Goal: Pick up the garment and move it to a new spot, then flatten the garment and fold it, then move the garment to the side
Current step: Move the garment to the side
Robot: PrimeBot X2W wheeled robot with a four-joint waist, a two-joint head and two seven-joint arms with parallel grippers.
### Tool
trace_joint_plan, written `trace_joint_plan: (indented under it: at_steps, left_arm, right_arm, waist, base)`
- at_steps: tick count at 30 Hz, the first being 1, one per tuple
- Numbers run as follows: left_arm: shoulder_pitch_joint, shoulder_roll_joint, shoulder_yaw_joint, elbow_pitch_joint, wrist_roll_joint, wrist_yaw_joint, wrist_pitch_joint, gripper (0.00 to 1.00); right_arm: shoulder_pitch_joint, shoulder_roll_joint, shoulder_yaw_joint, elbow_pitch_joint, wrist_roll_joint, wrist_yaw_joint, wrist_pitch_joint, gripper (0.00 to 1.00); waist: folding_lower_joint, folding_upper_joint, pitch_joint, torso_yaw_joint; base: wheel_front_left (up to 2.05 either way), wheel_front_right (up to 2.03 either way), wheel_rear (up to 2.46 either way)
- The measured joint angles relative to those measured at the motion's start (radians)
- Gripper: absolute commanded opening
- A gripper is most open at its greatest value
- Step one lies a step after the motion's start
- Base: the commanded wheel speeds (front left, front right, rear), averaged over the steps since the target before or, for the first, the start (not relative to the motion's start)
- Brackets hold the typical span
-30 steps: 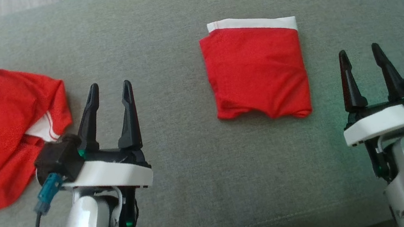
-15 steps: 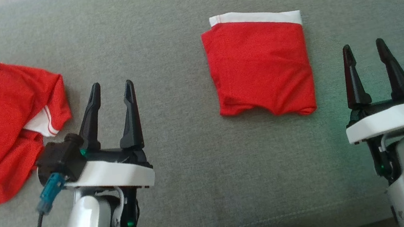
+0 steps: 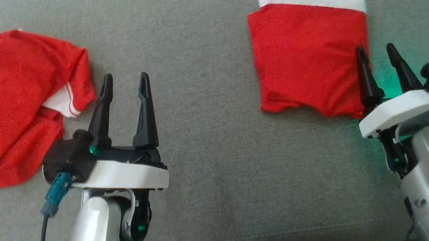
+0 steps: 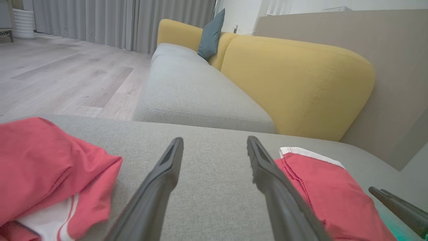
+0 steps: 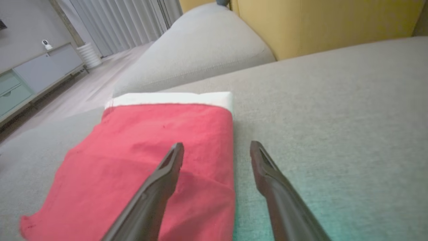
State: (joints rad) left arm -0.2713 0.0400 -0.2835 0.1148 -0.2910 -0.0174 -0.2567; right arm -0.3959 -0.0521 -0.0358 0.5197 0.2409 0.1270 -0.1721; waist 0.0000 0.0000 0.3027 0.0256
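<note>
Red fabric lies in two places on the grey upholstered seat (image 3: 210, 146). A folded red garment (image 3: 309, 55), squared off with a white band along its far edge, sits toward the robot's right. A crumpled red garment (image 3: 12, 104) with a bit of white striped trim showing lies well apart from it at the left. The right gripper (image 3: 375, 49) has its jaws spread wide and holds nothing. In the right wrist view one finger lies over the folded garment's right edge and the other over bare grey fabric, though whether they touch the cloth cannot be told. The left gripper (image 3: 125, 77) is likewise wide open and empty, over bare seat between the two garments, nearer the crumpled one. Beyond the seat, the left wrist view shows a yellow sofa backrest (image 4: 294, 83), a teal cushion (image 4: 210, 33), grey curtains (image 4: 117, 20) and pale wooden floor (image 4: 67, 73).
</note>
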Motion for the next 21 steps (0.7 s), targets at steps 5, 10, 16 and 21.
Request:
trace_joint_plan:
  at_steps: [5,10,16,21]
  left_arm:
    - [-0.004,0.000,-0.002,0.001,-0.002,0.000,0.000,1.00]
    - [-0.005,0.000,0.000,0.002,-0.002,0.000,0.000,1.00]
    - [-0.013,0.000,0.008,0.002,0.009,-0.002,0.000,1.00]
    - [-0.029,0.000,0.017,0.000,0.031,-0.020,0.000,1.00]
  right_arm:
    - [-0.050,0.000,-0.008,0.113,0.003,0.000,0.024,1.00]
    - [-0.101,-0.002,0.001,0.186,0.008,0.000,0.016,0.38]
    - [-0.143,-0.002,0.030,0.215,-0.137,0.000,-0.030,0.00]
    - [-0.170,-0.016,0.004,0.146,-0.340,0.000,-0.029,0.00]
  waist:
    - [0.0000,0.0000,0.028,0.032]
    - [0.0000,0.0000,0.045,0.043]
    - [0.0000,0.0000,0.053,0.004]
    - [0.0000,0.0000,0.065,-0.046]
  base:
    - [0.00,0.00,0.00]
    - [0.00,0.00,0.00]
    - [0.00,0.00,0.00]
    - [0.00,0.00,0.00]
